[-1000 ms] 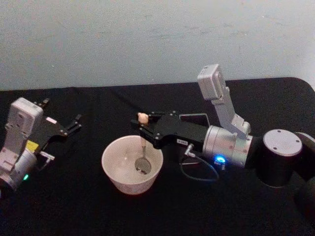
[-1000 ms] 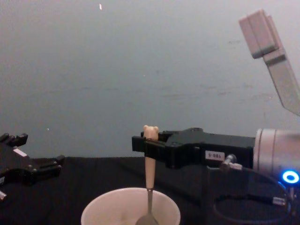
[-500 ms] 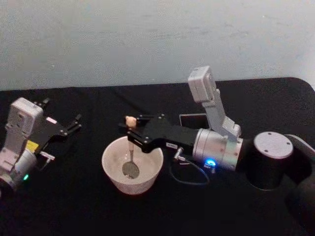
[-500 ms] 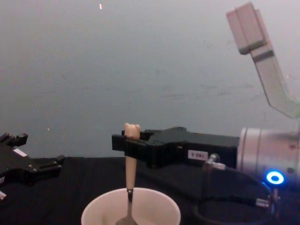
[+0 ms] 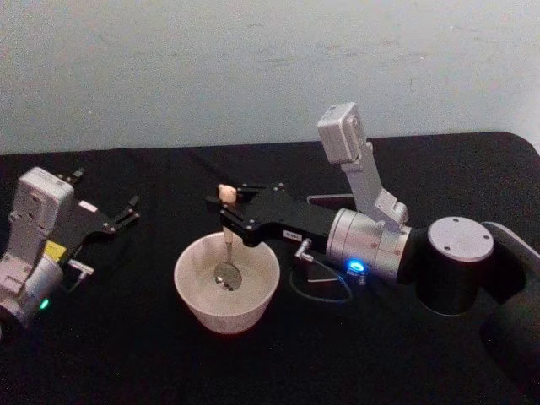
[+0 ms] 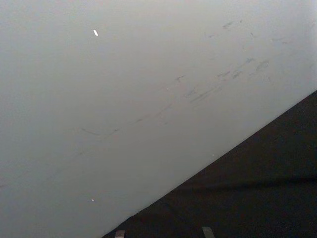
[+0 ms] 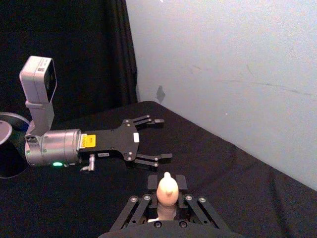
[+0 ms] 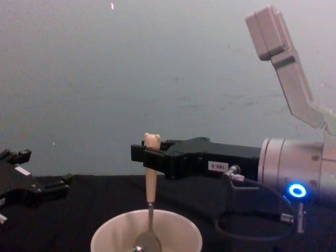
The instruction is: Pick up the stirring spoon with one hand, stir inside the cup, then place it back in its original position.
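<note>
Cream-handled stirring spoon (image 8: 150, 184) stands upright, bowl down in the cup (image 8: 181, 223) — clenched by the right tool (image 8: 147, 157); left tool (image 5: 128, 211) parked, fingers spread, at the counter's (image 5: 110, 346) left.

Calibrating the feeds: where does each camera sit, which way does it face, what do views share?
Head: high, looking down on the table; right gripper holds the spoon in the cup, left gripper open at left.
Chest: lower, looking across the cup to the wall; both grippers.
Left wrist: left arm, facing wall and table.
Right wrist: right arm, looking past the spoon to the left gripper.
Shared: head and chest both see spoon in cup.
</note>
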